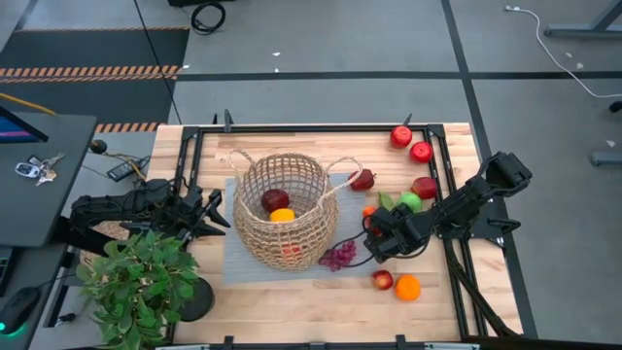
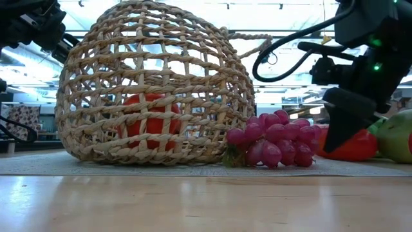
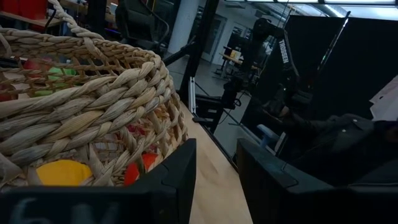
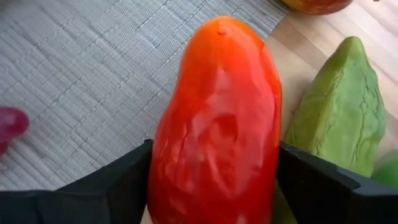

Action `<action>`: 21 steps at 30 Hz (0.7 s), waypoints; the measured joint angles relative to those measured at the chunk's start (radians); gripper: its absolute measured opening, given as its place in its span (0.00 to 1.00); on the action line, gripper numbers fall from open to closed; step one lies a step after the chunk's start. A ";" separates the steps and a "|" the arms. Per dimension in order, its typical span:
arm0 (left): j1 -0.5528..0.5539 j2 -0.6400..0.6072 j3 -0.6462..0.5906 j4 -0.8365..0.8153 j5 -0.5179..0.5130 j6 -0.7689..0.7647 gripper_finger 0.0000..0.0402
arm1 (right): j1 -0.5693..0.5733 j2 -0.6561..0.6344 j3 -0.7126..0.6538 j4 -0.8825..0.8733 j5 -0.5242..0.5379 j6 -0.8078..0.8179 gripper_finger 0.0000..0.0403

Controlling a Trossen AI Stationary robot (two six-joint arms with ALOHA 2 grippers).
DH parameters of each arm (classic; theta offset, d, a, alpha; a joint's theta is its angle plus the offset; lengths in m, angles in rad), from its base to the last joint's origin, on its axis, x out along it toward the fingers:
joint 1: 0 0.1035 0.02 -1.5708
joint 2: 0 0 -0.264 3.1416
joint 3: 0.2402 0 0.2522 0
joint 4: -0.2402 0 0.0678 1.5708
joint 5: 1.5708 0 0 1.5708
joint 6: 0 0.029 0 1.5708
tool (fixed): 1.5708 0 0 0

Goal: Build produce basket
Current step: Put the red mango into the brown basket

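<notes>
The tan wicker basket [image 1: 282,209] [image 2: 154,90] stands with its bottom on a grey mat [image 1: 238,262]. Inside it lie a dark red fruit [image 1: 275,200], an orange [image 1: 282,215] and a red fruit [image 2: 151,119]. My right gripper [image 1: 374,238] [image 4: 214,180] is to the basket's right, tilted down and closing on an orange-red fruit [image 4: 217,124] at the mat's edge. Purple grapes [image 1: 337,256] [image 2: 273,138] lie between it and the basket. My left gripper [image 1: 216,209] [image 3: 214,180] waits mostly shut beside the basket's left wall [image 3: 81,106], with nothing between its fingers. My right gripper is closing on the orange-red fruit's two long sides [image 4: 163,168] with its two fingers, at the wide end. The fingers [image 4: 118,186] slant down from the table's right side and lie across the fruit. In the low view the fruit [image 2: 354,147] rests on the mat.
A green pear [image 4: 339,118] [image 1: 411,201] lies right beside the orange-red fruit. Red apples [image 1: 401,136] [image 1: 421,152] and dark red fruits [image 1: 425,187] [image 1: 362,180] lie at the far right. An apple [image 1: 382,280] and an orange [image 1: 407,288] lie nearer. A potted plant [image 1: 136,282] stands near left.
</notes>
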State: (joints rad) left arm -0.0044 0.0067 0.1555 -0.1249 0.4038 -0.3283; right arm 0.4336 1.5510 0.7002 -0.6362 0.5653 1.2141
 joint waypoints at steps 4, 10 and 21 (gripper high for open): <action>0.000 0.000 0.000 0.000 0.000 0.000 0.30 | 0.000 0.000 0.000 0.001 -0.010 -0.042 0.67; 0.000 0.000 0.000 0.000 0.000 -0.001 0.30 | 0.001 0.000 0.033 -0.060 -0.022 -0.108 0.67; 0.000 0.000 0.000 0.000 0.000 0.000 0.30 | 0.102 -0.010 0.339 -0.113 0.007 -0.341 0.67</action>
State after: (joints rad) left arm -0.0040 0.0067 0.1555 -0.1249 0.4038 -0.3286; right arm 0.5354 1.5414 1.0387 -0.7493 0.5725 0.8730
